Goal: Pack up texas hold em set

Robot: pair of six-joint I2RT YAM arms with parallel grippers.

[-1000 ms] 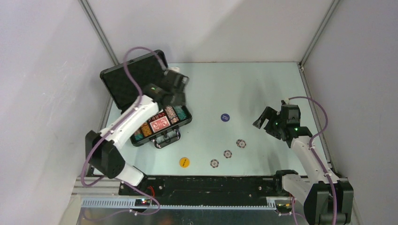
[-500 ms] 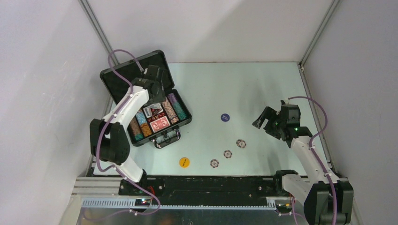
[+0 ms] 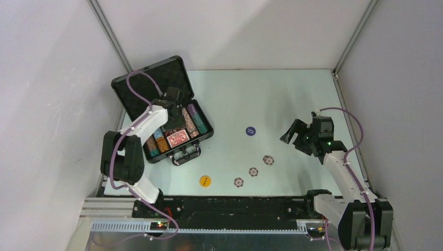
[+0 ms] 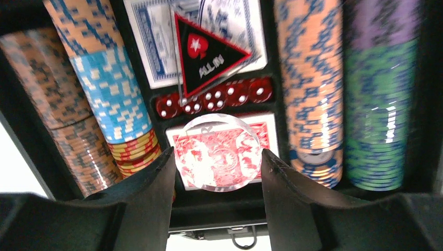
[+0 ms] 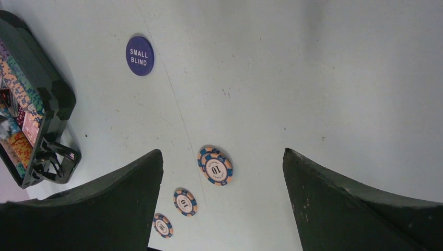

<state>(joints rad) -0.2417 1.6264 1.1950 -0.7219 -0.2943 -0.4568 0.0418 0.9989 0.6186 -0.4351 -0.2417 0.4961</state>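
The left gripper point(image 4: 216, 152) pinches, it seems, a clear disc point(image 4: 218, 149) by its rim just over the red deck point(image 3: 177, 137) inside the open briefcase point(image 3: 151, 86), at the table's point(image 3: 261, 94) left edge. The right gripper point(image 3: 293, 136) hangs spread wide over open table near four loose chips point(image 3: 253, 171).

Bright even light, soft shadows on the table point(image 3: 292, 94), chip stacks point(image 4: 308, 78) blurred (left wrist view).

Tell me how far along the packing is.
Done: chip stacks, blue deck, red deck and dice sit in the open case. In hand: the left pincer grips the clear disc above the red deck. Remaining: four chips, blue disc and yellow disc lie on the table; right pincer open, empty; case unclosed.
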